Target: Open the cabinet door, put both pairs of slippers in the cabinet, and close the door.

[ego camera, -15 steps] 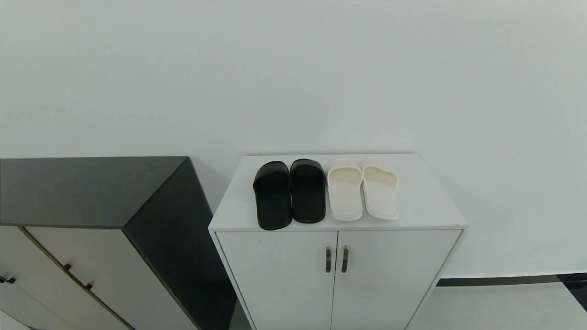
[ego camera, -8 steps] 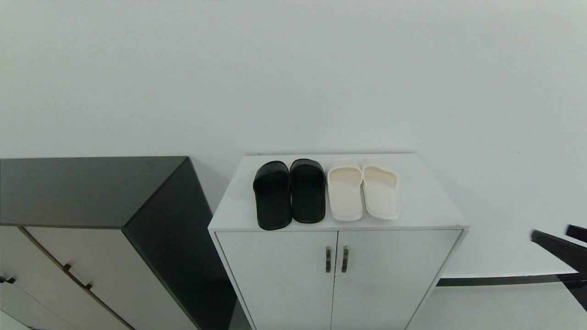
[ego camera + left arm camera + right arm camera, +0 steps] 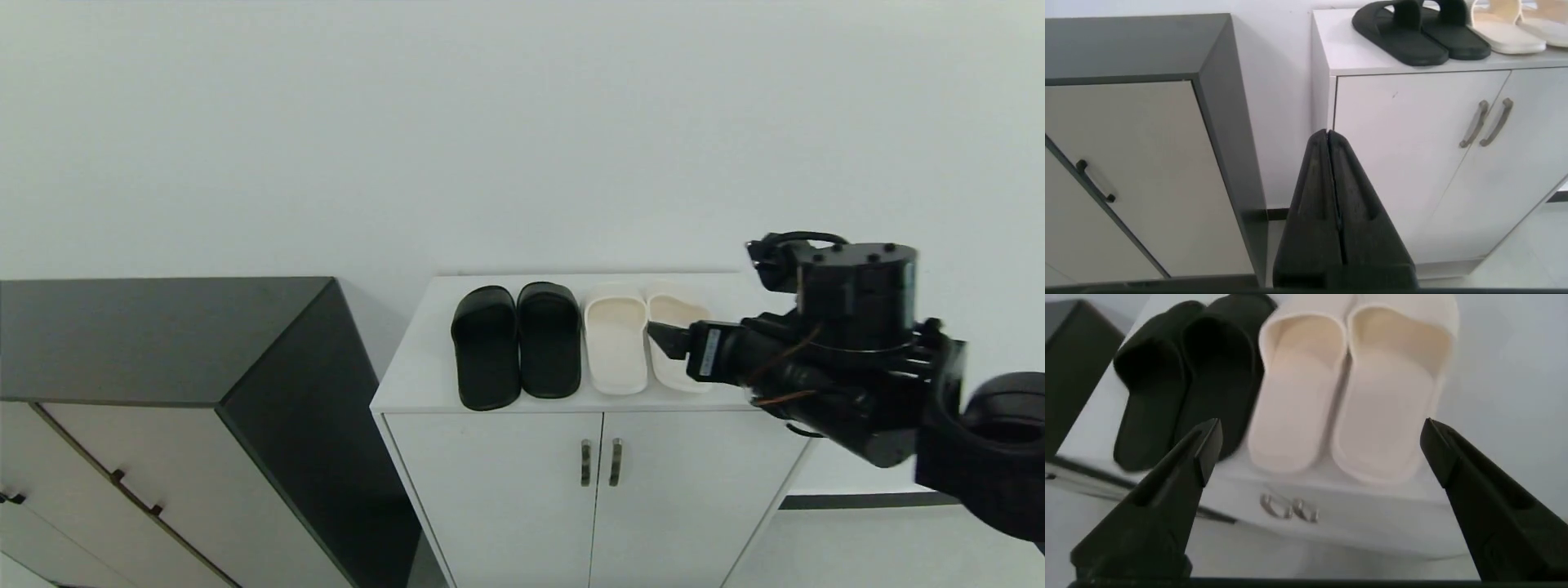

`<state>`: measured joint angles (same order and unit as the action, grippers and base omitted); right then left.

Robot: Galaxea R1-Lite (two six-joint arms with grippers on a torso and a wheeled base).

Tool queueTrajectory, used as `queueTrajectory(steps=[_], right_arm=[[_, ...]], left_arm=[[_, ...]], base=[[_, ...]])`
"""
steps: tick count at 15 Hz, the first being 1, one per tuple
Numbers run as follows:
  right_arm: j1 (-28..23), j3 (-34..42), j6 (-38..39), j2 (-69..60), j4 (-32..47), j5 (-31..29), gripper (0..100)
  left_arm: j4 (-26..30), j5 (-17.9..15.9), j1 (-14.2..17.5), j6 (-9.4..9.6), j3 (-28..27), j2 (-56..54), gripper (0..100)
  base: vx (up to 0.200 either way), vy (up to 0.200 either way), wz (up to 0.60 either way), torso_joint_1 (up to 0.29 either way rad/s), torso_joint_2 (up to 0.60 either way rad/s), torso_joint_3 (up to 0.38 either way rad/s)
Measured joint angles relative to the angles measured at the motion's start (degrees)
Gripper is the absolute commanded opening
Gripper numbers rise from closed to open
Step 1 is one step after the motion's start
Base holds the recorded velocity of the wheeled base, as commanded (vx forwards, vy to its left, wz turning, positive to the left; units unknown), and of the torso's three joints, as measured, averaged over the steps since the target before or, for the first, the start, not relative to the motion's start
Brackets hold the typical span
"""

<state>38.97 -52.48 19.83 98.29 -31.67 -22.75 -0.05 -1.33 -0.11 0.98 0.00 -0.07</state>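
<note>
A white cabinet (image 3: 490, 498) stands against the wall, both doors shut, with two metal handles (image 3: 599, 462) at the middle seam. On its top a pair of black slippers (image 3: 514, 343) lies next to a cream pair (image 3: 645, 339). My right gripper (image 3: 665, 339) hovers over the right cream slipper; its fingers stand open and wide apart around the cream slippers (image 3: 1347, 384), above the handles (image 3: 1286, 508). My left gripper (image 3: 1328, 139) is shut on nothing, low down in front of the cabinet door (image 3: 1413, 155), left of the handles (image 3: 1486, 122).
A dark cabinet (image 3: 163, 335) with pale drawer fronts stands close on the left of the white one, with a narrow gap between them. A plain white wall is behind. Pale floor shows at the lower right.
My right arm has swung in from the right edge and now hangs over the right side of the cabinet top. The slippers and doors have not moved.
</note>
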Motion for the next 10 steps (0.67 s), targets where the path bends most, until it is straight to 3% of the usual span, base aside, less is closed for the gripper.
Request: queueTrajectory(steps=[5,10], right_arm=[[0.72,-15.6,-4.34,15.35,-0.24,-8.91,100],[-2.76,-27.23,-8.48,25.73,0.01,-11.57,100]], left_arm=[[-0.02,0.0,0.01,0.0,0.0,0.0,0],[-0.02,0.0,0.04,-0.27,0.0,0.0,0]], base=[[0.0,0.0,0.0,0.0,0.0,0.0],[0.0,0.0,0.0,0.0,0.0,0.0]])
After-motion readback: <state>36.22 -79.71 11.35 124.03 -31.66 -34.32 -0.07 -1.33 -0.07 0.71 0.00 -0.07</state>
